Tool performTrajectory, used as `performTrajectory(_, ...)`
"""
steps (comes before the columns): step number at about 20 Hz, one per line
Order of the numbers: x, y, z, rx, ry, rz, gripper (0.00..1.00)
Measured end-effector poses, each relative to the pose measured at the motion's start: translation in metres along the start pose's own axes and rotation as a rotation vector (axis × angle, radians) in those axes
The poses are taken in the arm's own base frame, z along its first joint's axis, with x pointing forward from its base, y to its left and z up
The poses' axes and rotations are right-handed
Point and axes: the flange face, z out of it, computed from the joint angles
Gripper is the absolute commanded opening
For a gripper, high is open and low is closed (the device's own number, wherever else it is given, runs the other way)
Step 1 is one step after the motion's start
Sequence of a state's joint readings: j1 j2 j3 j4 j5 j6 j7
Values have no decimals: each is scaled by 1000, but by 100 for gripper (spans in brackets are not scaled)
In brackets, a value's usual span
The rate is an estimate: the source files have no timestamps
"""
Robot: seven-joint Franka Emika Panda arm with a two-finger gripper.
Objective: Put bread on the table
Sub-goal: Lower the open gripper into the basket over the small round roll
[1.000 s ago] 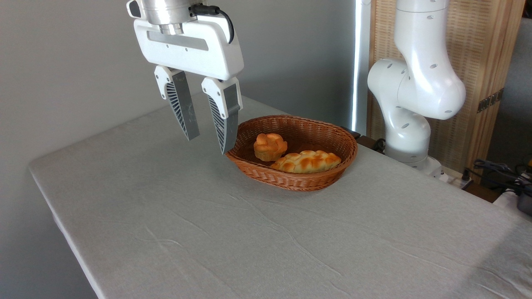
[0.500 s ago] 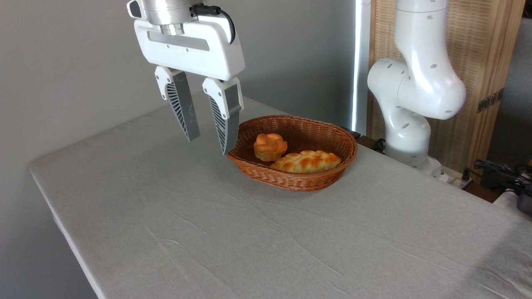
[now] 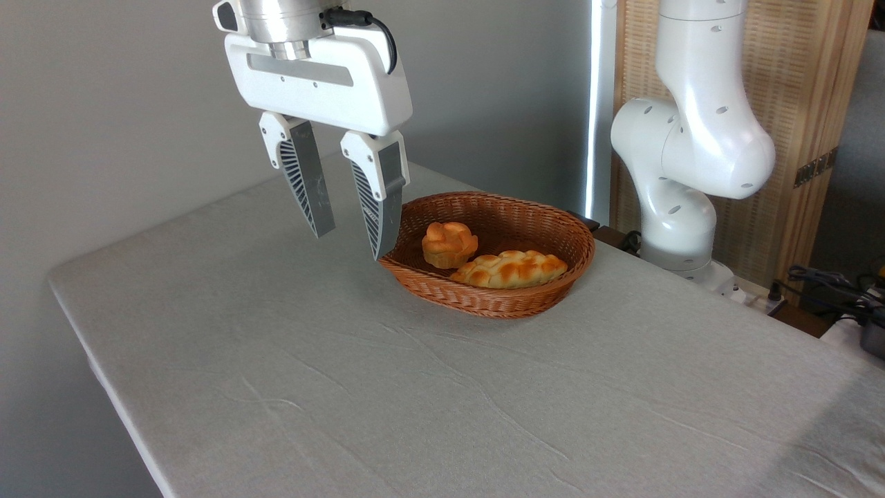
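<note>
Your task is hardly begun. The gripper (image 3: pixel 351 243) hangs empty with its jaws well apart, at 9 o'clock of the basket (image 3: pixel 532 225). The bread (image 3: pixel 449 244) lies inside the basket, beside the braided loaf (image 3: pixel 510 269). Grasping, lifting and setting it on the table (image 3: pixel 346 387) remain.

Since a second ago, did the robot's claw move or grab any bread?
The gripper slid a tiny bit to the right, toward the wicker basket, and very slightly down. It is open and empty, with nothing taken hold of. The round bun and the braided loaf lie in the basket just as before, and the basket sits in the same spot on the grey table.
</note>
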State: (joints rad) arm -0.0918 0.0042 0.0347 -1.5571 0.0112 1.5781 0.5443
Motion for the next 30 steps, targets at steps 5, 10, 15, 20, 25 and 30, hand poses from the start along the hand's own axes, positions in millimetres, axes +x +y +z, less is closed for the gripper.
performTrajectory(5,0,1,0,0,0,2,100)
performTrajectory(10,3,7,1,-6,-5,13,100)
performTrajectory(15,0,21,5,-21,-17,33,100)
performTrajectory(20,8,59,17,-52,-34,96,100)
performTrajectory(25,-7,118,42,-32,8,179,100)
performTrajectory(30,-44,205,91,43,77,310,100)
